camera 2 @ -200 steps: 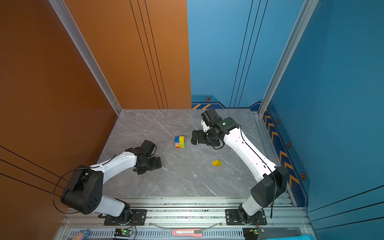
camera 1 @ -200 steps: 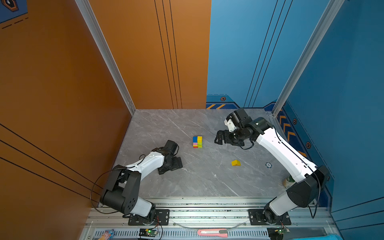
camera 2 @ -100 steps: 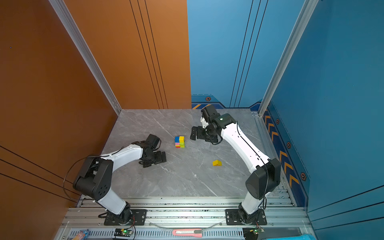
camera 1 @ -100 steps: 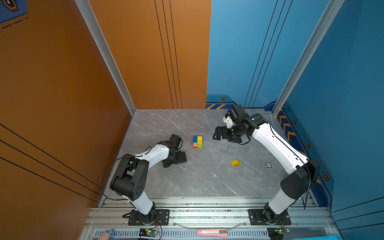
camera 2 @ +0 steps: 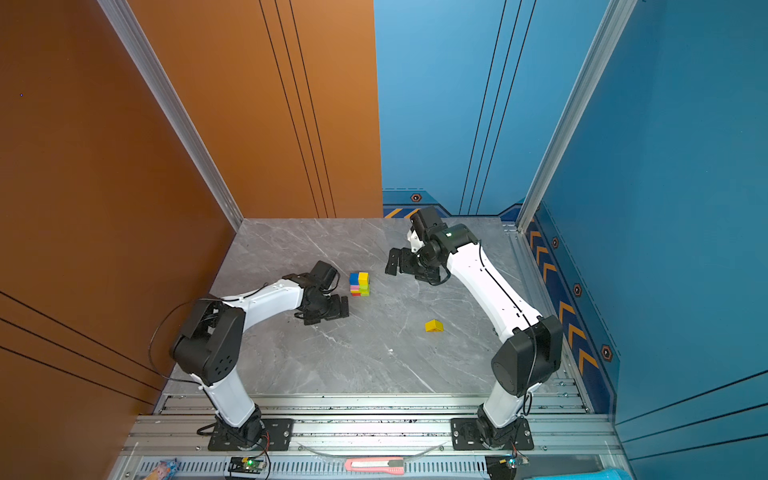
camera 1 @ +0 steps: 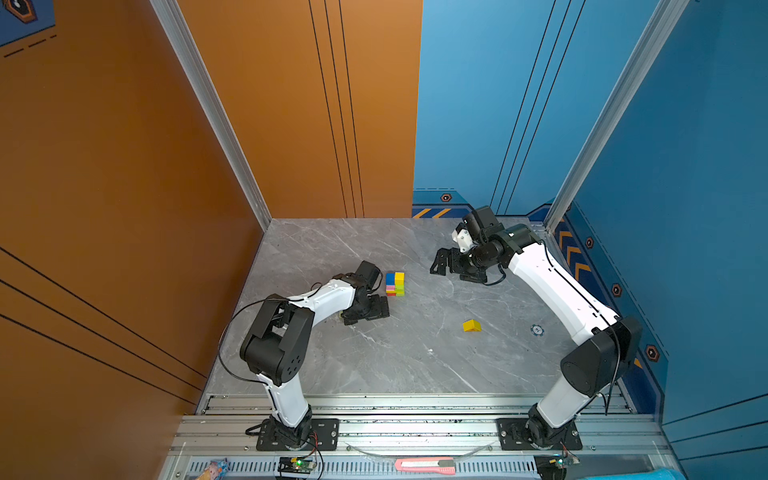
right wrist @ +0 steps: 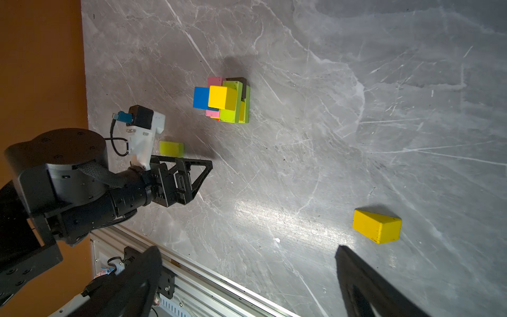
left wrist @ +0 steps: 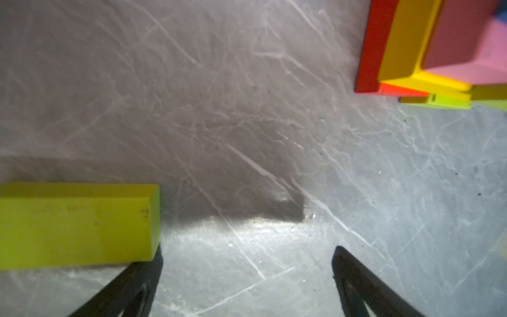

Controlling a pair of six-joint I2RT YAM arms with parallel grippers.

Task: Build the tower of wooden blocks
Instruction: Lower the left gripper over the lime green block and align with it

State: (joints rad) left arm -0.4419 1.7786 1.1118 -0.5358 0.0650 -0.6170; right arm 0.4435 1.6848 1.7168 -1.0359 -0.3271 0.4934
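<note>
You are working over a gray marbled desk, with the tower standing near its middle, topped by a blue cube and a yellow cube side by side.

The left gripper is hanging low just beside the tower's base with its jaws spread wide and nothing between them. The right gripper is hovering toward the rear of the desk, equally released and empty.

The yellow triangular prism is lying on its side well apart from the tower, on the right arm's side, toward the front.

The lime-green bar is what the next pick is probably turning on. It is lying flat outside the left gripper's gap, its end just beside one finger and its long axis running away from that finger, roughly along the line joining the fingertips. You are likely needing to shift sideways and turn the wrist to close across its narrow width. The left arm is much the nearer.

The top views are hiding this bar under the left gripper; the right wrist view is showing the lime-green bar clearly.
</note>
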